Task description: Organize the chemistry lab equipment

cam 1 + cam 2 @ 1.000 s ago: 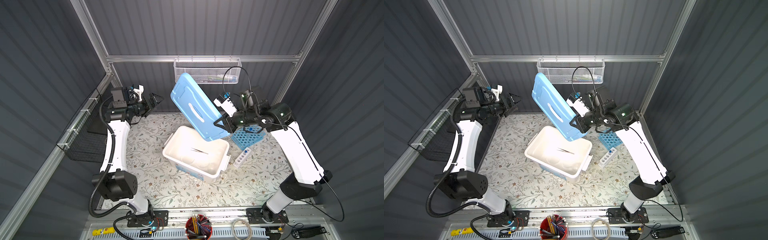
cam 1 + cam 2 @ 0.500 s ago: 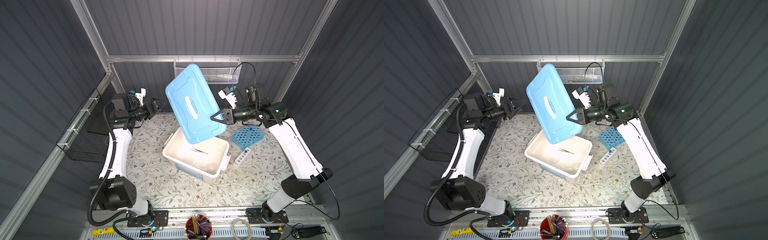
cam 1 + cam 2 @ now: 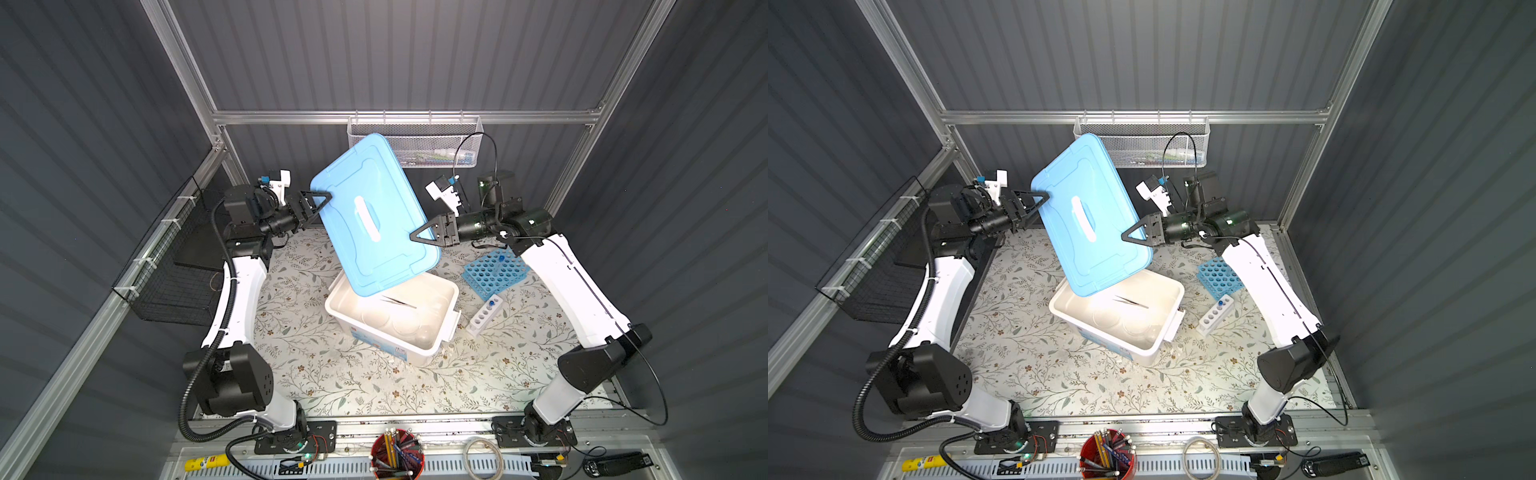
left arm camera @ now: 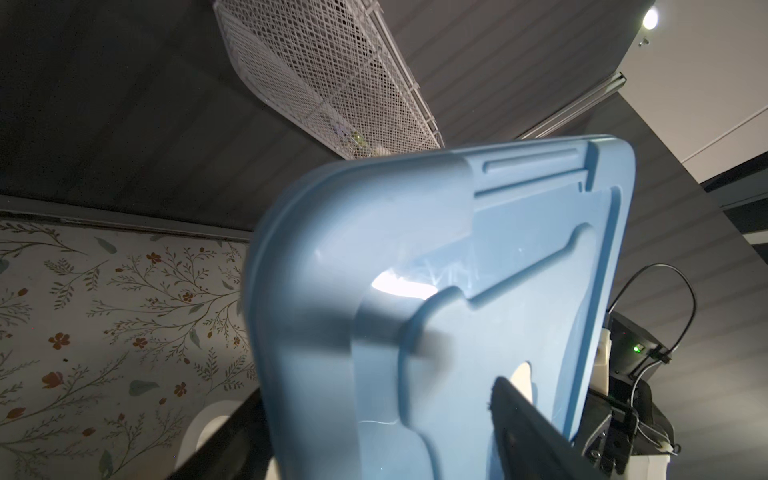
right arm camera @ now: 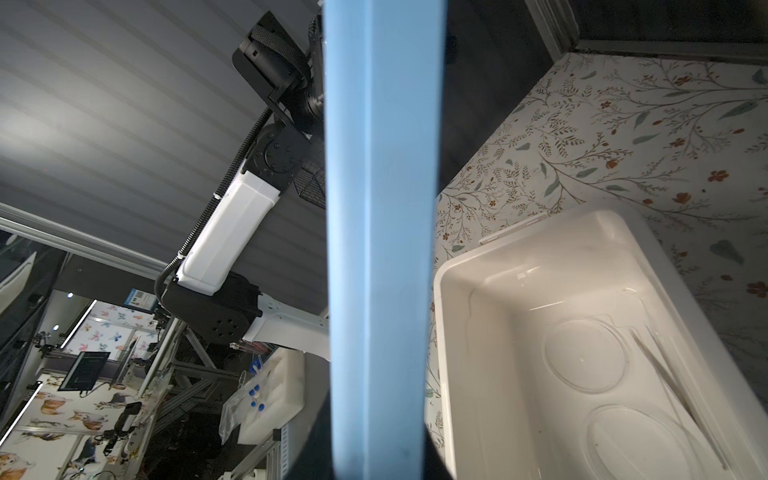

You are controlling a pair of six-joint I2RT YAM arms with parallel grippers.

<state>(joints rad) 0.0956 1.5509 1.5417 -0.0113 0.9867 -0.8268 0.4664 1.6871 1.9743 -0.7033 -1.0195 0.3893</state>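
Floral mat [image 3: 332, 374] under grey ribbed walls. We see the blue lid [image 3: 374, 216] up in the air, tilted, above the far side of the open white bin [image 3: 376, 338]. The right gripper [image 3: 417, 239] is clamped on the lid's right long edge. The left gripper [image 3: 325, 198] straddles the opposite edge near a corner, with one of its fingers [image 4: 528, 432] over the lid's top face. Its jaws stand partly apart, and we cannot tell if they press the lid. Tweezers [image 3: 398, 301] lie inside the bin beside two round glass dishes [image 5: 585, 360]. Right of the bin, a white rack [image 3: 482, 318] holds one blue-capped test tube [image 3: 491, 304]. A blue rack [image 3: 492, 274] sits just behind it.
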